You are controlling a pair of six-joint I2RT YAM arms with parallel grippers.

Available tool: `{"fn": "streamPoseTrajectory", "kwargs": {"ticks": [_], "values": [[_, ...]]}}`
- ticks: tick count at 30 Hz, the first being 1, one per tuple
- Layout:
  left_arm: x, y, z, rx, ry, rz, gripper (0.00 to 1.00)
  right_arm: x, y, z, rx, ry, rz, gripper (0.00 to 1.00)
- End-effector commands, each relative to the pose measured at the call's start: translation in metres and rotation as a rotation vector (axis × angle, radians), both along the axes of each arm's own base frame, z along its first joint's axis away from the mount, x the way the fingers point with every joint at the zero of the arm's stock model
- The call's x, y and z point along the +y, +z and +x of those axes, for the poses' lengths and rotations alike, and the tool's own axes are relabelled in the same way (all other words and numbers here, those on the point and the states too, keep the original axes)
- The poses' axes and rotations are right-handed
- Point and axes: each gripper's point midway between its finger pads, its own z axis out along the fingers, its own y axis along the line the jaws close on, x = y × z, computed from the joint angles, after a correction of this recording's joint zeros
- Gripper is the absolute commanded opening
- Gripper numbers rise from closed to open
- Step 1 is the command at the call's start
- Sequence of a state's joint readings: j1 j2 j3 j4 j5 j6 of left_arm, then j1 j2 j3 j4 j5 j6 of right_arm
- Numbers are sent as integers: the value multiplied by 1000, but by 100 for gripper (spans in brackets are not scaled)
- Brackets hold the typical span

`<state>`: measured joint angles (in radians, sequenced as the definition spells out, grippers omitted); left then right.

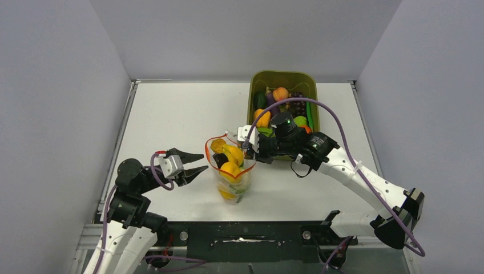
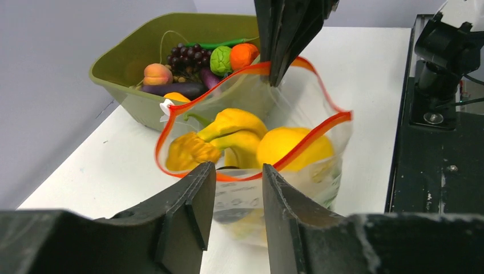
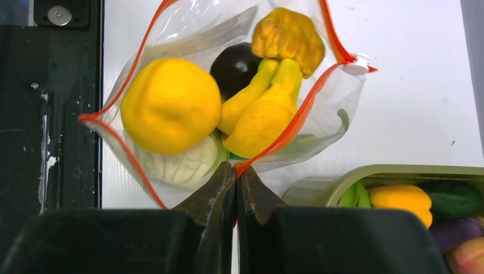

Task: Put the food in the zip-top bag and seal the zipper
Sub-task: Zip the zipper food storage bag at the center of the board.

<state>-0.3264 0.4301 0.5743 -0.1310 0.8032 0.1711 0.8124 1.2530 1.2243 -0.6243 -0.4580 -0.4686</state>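
The tabletop [image 1: 171, 114] gives the bag nothing to lean on, and the olive tub [image 1: 255, 85] sits just behind it. So our worry is the zip-top bag [image 1: 235, 185] itself, which stands upright in front of the tub with its mouth gaping, steadied by a single pinch. The food [image 3: 171, 105] is heaped up to the rim, with yellow pieces bulging at the level of the zipper [image 2: 341, 118]. We judge that pressing the strip together now could catch on a fruit and leave a gap, or tip the bag and spill it. A hard pull could also drag the rim out of the pinch. The right jaws are pressed together on the far edge of the bag's mouth, clamping the zipper strip. The left jaws stand partly apart at the near edge and hold nothing. The rim lies just beyond their tips, and we cannot tell whether they touch it.
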Motion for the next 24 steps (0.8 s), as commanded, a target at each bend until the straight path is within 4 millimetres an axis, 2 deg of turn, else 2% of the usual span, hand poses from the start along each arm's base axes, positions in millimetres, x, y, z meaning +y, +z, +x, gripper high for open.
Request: {"fn": "streamPoseTrajectory", "kwargs": {"ticks": [1, 4, 7, 10, 13, 18, 24], "values": [[-1, 15, 3, -31, 18, -72, 33, 1, 44, -1, -142, 88, 74, 0], [-3, 38, -7, -89, -13, -224, 33, -3, 47, -6, -178, 141, 64, 0], [5, 49, -10, -156, 27, -287, 34, -7, 52, -12, -211, 190, 61, 0], [12, 47, -10, -212, 72, -250, 36, -14, 47, -19, -243, 257, 34, 0], [9, 48, -21, -246, 24, -241, 43, -20, 42, -24, -266, 297, 9, 0], [2, 48, -31, -237, -52, -197, 46, -27, 52, -25, -328, 332, -4, 0], [1, 32, -20, -214, -36, -122, 46, -28, 61, -35, -401, 429, 11, 0]]}}
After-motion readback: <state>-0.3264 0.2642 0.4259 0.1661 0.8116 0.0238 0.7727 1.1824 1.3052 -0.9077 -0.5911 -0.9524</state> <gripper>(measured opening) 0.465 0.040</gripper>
